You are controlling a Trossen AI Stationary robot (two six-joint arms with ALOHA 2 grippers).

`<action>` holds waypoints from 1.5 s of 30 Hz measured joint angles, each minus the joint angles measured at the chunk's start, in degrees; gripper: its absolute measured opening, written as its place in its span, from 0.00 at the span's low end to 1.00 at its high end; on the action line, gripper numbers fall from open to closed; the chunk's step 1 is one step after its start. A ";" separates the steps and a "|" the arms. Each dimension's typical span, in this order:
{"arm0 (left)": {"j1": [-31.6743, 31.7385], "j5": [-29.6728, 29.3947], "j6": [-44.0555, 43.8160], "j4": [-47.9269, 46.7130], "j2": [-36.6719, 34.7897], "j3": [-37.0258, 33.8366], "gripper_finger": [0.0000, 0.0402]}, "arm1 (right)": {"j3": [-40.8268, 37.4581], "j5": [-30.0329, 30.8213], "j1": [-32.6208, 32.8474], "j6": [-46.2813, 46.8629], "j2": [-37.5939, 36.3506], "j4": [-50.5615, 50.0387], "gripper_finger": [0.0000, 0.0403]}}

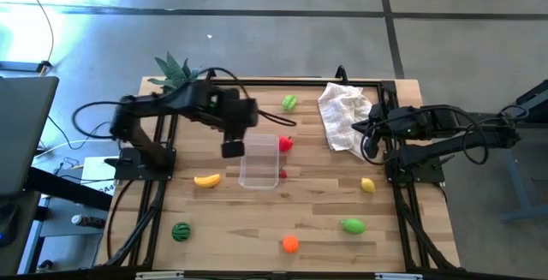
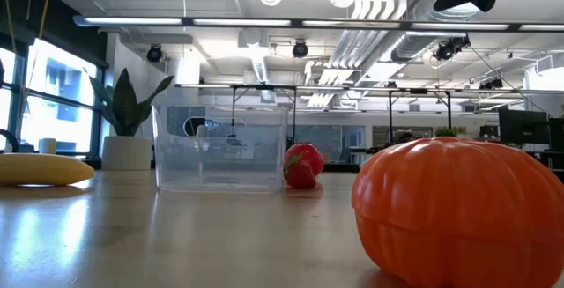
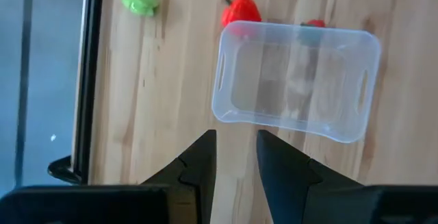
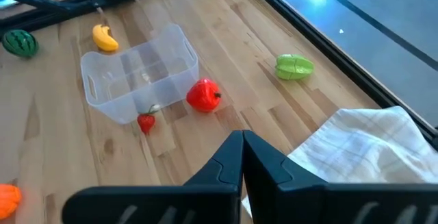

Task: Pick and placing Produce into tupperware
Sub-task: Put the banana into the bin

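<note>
The clear empty tupperware (image 1: 259,162) rests on its base mid-table, also seen in the left wrist view (image 3: 295,80) and low view (image 2: 222,147). My left gripper (image 1: 233,148) hovers above the table just beside its left end, open with a narrow gap (image 3: 236,148) and holding nothing. A red piece (image 1: 285,143) and a smaller red one (image 1: 282,173) lie against the tub's right side. Banana (image 1: 206,179), watermelon (image 1: 181,231), pumpkin (image 1: 291,244), lemon (image 1: 367,185) and two light green pieces (image 1: 353,225) (image 1: 289,103) lie scattered. My right gripper (image 4: 242,138) waits shut at the right edge.
A crumpled white cloth (image 1: 345,116) lies at the far right, next to my right gripper. A potted green plant (image 1: 174,69) stands at the far left corner. Black frame rails (image 1: 154,194) run along the table's left and right sides. Bare wood lies near the tub's near side.
</note>
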 joint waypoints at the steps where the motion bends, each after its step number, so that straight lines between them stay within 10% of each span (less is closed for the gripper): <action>1: 0.00 0.29 -0.03 -0.15 -1.29 -0.91 0.24 | 0.00 0.00 0.00 0.29 0.00 -0.36 0.00; 14: -0.02 1.88 -2.44 5.74 -21.76 -24.89 0.24 | 0.00 -6.69 3.21 -20.67 -3.47 7.75 0.00; 24: -0.04 7.94 -3.05 22.60 -38.67 -46.21 0.24 | 0.00 -15.12 4.39 -18.03 -8.23 2.92 0.00; 45: -0.04 19.02 2.14 21.89 -34.89 -53.64 0.24 | 0.00 -15.10 4.39 -17.92 -8.28 2.49 0.00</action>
